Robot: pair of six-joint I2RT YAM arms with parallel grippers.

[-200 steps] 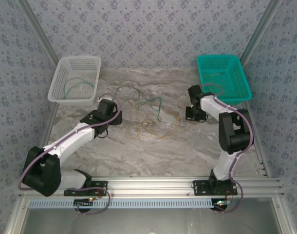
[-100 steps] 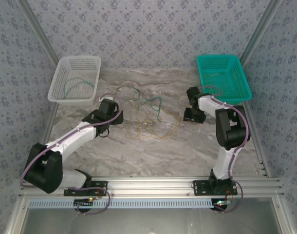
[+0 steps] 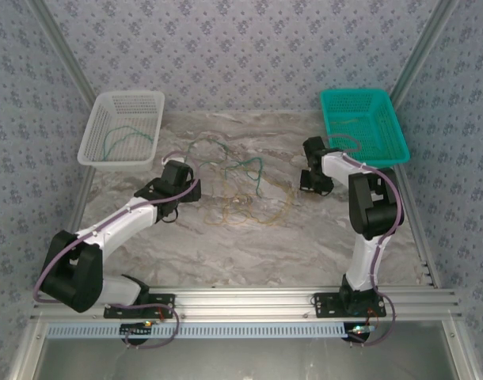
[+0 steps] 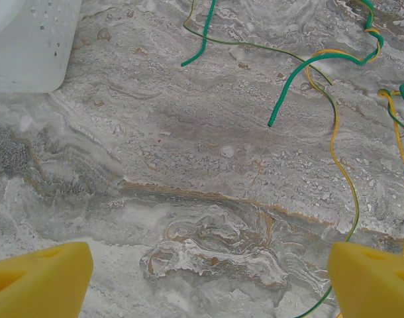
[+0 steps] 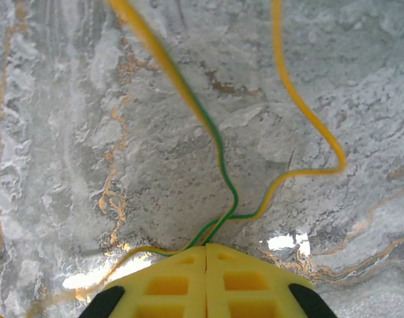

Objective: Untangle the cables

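I have the right gripper (image 5: 206, 250) with its yellow pads pressed together on a thin yellow-and-green cable strand (image 5: 219, 173), which comes straight out of the pinch. From above, that gripper sits just beside the near-left corner of the teal plastic mesh basket (image 3: 386, 155). The rest of the thin green and yellow cables (image 3: 245, 188) lie in a loose tangle on the grey marbled tabletop (image 3: 226, 245), to the left of the teal basket.

So the held strand runs from my pinch away from the teal basket, towards the pile. I judge the next pull should go the opposite way, towards the basket, to draw it out along its own length.

The left gripper (image 4: 208, 265) is spread wide with nothing between its pads. It hovers on the side of the tangle away from the teal basket, with a yellow-green loop (image 4: 336, 136) just inside one pad.
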